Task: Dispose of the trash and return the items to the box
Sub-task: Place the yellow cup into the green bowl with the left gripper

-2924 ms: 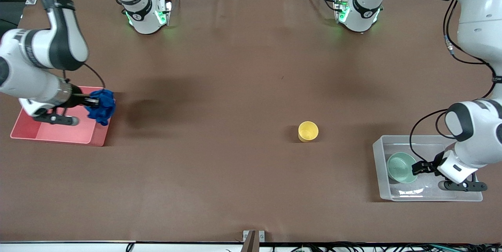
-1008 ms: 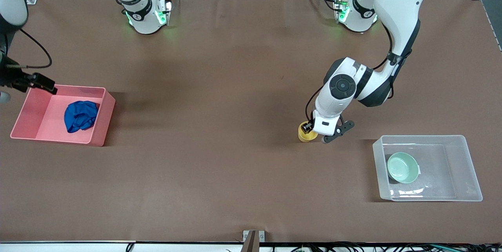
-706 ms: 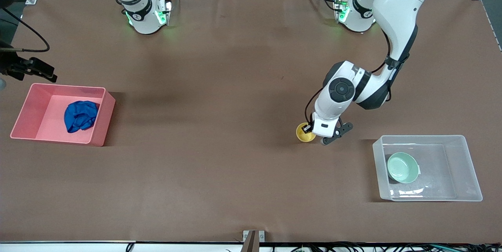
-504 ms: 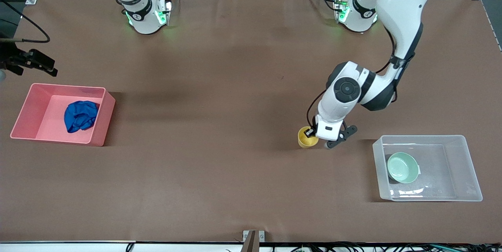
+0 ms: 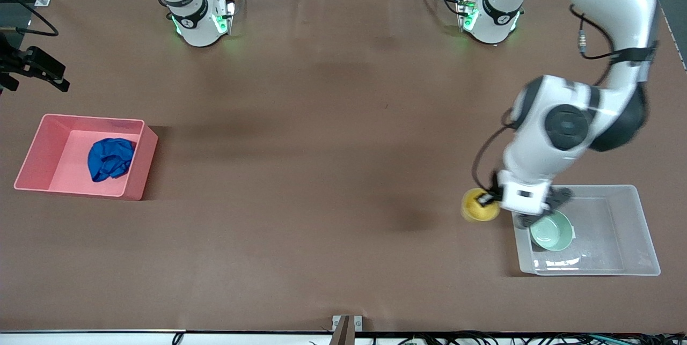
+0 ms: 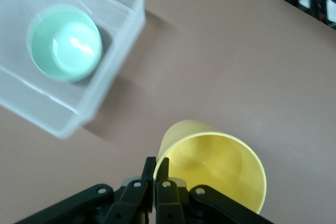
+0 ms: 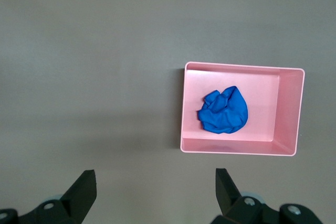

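Note:
My left gripper (image 5: 490, 200) is shut on the rim of the yellow cup (image 5: 477, 205) and holds it in the air over the bare table, just beside the clear box (image 5: 638, 227). In the left wrist view the fingers pinch the cup (image 6: 220, 169) wall. The mint-green bowl (image 5: 551, 231) sits in the box and also shows in the left wrist view (image 6: 65, 42). The blue cloth wad (image 5: 110, 158) lies in the pink bin (image 5: 140, 165). My right gripper (image 7: 156, 184) is open and empty, high above the table beside the pink bin (image 7: 241, 148), with the cloth (image 7: 224, 110) below.
The two arm bases (image 5: 199, 20) (image 5: 489, 17) stand at the edge of the table farthest from the front camera. The brown table surface (image 5: 322, 146) stretches between the pink bin and the clear box (image 6: 100, 93).
The right gripper dropped the blue cloth into the pink bin and withdrew upward. The left arm left the clear box, closed on the yellow cup, lifted it and carried it toward the box.

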Motion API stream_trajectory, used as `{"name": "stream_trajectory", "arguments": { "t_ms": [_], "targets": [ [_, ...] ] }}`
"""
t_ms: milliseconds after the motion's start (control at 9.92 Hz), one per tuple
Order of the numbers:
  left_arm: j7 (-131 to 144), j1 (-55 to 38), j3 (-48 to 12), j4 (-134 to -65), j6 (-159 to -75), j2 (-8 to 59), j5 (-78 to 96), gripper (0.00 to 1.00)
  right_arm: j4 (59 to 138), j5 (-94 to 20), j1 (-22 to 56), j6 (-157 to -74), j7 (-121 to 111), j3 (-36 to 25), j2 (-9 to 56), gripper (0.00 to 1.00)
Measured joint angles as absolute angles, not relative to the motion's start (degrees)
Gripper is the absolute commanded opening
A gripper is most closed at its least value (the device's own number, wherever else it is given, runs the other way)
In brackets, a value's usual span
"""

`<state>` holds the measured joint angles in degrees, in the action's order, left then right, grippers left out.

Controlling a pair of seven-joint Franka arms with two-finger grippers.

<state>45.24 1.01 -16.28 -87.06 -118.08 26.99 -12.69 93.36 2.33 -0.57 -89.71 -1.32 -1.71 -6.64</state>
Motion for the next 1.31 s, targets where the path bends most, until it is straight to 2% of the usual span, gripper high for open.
{"name": "stream_trajectory", "arguments": {
  "t_ms": [504, 908, 1008, 1109, 1210, 1311],
  "targets": [
    [16.2, 15.7, -16.2, -87.4, -119.0, 29.4, -12.7, 0.0, 90.2, 2.3, 1.3, -89.7, 0.2, -1.7, -6.5, 1.0],
    [9.0, 19.4, -16.2, -87.7, -130.0, 37.1, -12.7, 0.0, 89.9, 2.3, 2.0, -88.1, 0.5, -1.7, -5.7, 1.0],
    [8.4, 19.5, -16.1, -87.6, -131.9, 38.9, -12.7, 0.04, 89.9, 2.3, 2.0, -87.2, 0.5, -1.7, -5.6, 1.0],
    [8.2, 19.5, -16.1, -87.6, -132.6, 40.2, -12.7, 0.28, 89.9, 2.3, 2.0, -86.9, 0.5, -1.7, -5.6, 1.0],
    [8.2, 19.5, -16.2, -87.6, -132.8, 40.8, -12.7, 0.72, 89.9, 2.3, 2.0, -86.9, 0.5, -1.8, -5.6, 1.0],
    [8.1, 19.5, -16.2, -87.6, -132.8, 41.0, -12.7, 1.0, 89.8, 2.3, 2.0, -86.9, 0.5, -1.9, -5.6, 1.0]
  ]
}}
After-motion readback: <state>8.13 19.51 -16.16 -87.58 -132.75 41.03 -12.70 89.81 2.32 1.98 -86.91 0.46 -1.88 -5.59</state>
